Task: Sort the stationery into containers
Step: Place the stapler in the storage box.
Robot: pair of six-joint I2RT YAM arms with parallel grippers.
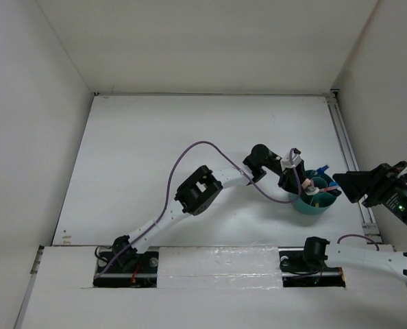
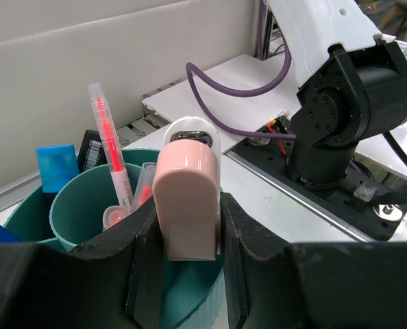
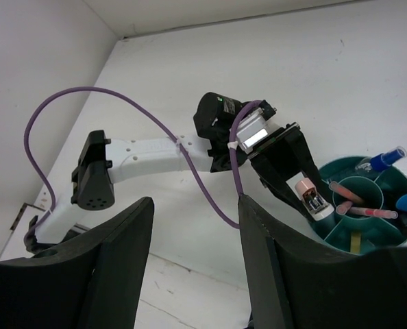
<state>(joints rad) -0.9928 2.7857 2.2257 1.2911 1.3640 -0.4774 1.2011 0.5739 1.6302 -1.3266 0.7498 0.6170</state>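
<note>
My left gripper (image 2: 187, 236) is shut on a small pink device with a clear, white-edged back. It holds the device upright over the near rim of the round teal cup (image 2: 73, 199). From above, the left gripper (image 1: 305, 186) is at the cup's (image 1: 316, 205) left edge. In the cup's inner tube stand thin pink-capped pens (image 2: 111, 151). A blue highlighter cap (image 2: 56, 166) sticks up in an outer section. The right wrist view shows the held device (image 3: 307, 192) and a clear bottle with a blue cap (image 3: 381, 161) in the cup (image 3: 330, 236). My right gripper (image 3: 195, 205) is open and holds nothing.
The right gripper (image 1: 351, 186) hovers just right of the cup, near the table's right rail (image 1: 347, 147). The left arm's purple cable (image 1: 183, 161) loops over the white table. White walls enclose the table at the back and both sides.
</note>
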